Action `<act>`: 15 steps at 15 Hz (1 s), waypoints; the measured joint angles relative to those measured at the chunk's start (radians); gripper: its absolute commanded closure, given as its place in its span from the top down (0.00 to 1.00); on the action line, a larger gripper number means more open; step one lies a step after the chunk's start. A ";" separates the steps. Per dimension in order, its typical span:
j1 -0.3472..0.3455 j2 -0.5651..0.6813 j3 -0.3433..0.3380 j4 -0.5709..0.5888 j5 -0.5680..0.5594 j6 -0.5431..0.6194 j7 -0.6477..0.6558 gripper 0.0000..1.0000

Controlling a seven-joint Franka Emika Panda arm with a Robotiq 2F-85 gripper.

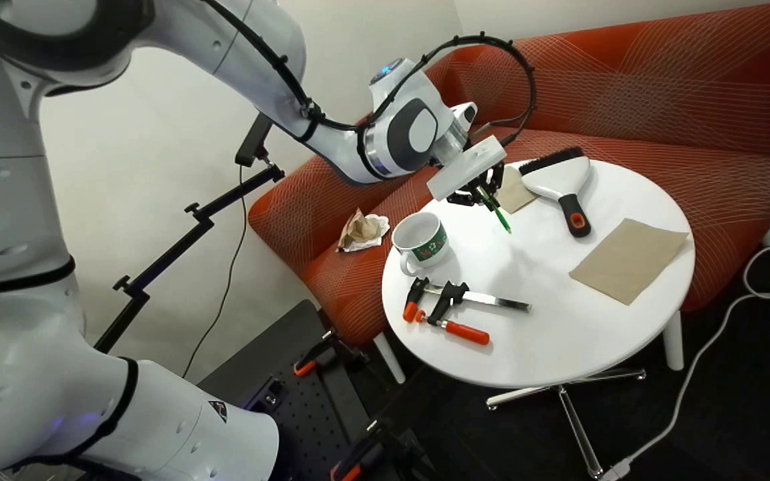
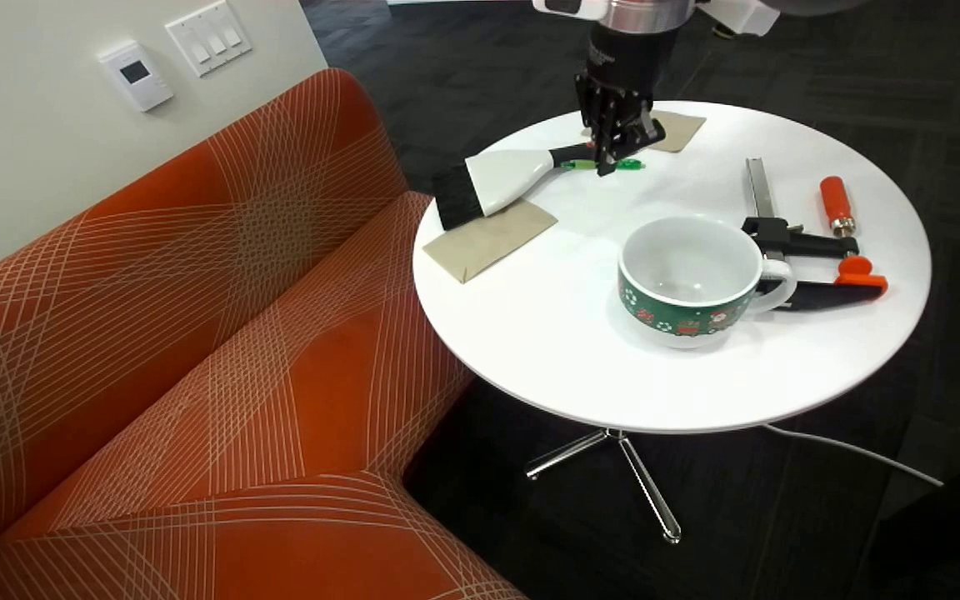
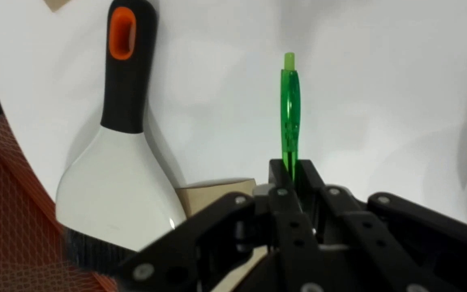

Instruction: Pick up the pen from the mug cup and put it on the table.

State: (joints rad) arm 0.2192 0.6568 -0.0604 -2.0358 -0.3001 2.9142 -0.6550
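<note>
Green click pen [image 3: 290, 105]: outside the green-banded mug [image 2: 682, 313], apparently just above the round white table [image 1: 559, 334].
Fingers [image 3: 277, 174]: drawn together, pinching its barrel.
Long axis: button end [image 3: 289, 61] juts past the fingers, seemingly slanted; lowering must flatten it.

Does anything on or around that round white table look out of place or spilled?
One thing: crumpled brown-and-white paper lies on the sofa seat, beside the table. It looks like litter, unlike the flatter brown sheets on the table. The mug cup stands upright, and no spill shows.
</note>
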 measured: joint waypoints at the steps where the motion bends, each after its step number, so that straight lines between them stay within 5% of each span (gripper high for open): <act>1: -0.001 0.022 0.006 0.024 -0.007 -0.019 0.016 0.38; 4: -0.007 0.067 0.023 0.082 -0.020 -0.069 0.039 0.49; 11: -0.035 0.092 0.037 0.128 -0.043 -0.094 0.055 0.99; 15: -0.056 0.093 0.048 0.130 -0.046 -0.094 0.055 1.00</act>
